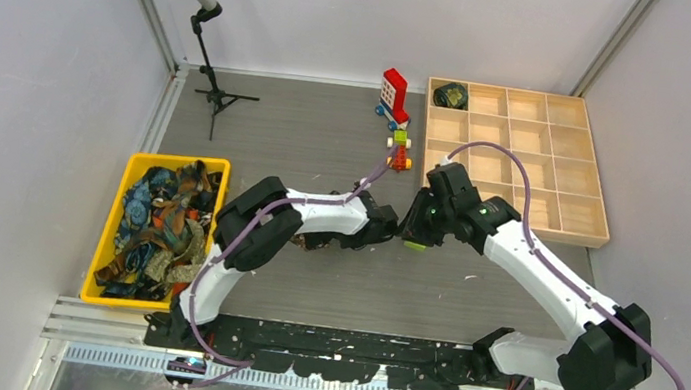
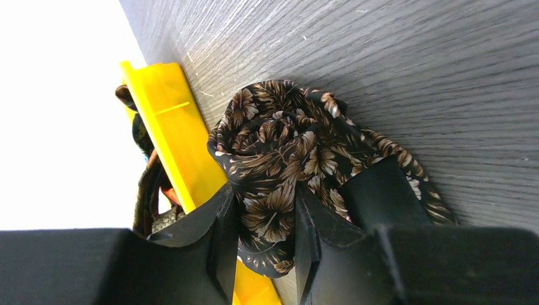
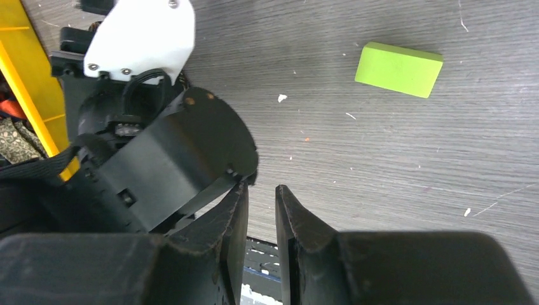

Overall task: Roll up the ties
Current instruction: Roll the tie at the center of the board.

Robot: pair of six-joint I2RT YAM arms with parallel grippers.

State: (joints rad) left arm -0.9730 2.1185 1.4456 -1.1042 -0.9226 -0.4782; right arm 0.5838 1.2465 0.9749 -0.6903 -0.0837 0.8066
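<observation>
Nearest, the left claw (image 2: 264, 210) pinches the half-rolled brown tie (image 2: 283, 136), bundle just ahead; right claw (image 3: 260, 203), slightly open, empty, alongside.

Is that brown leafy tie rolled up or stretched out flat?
Mostly rolled: the brown tie is coiled into a loose bundle, pinched by the left gripper, with a tail trailing out to one side.

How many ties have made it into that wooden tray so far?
1. A dark rolled tie sits in the far-left corner compartment of the tray. The right arm covers part of the near-left side, so another may be hidden there.
</observation>
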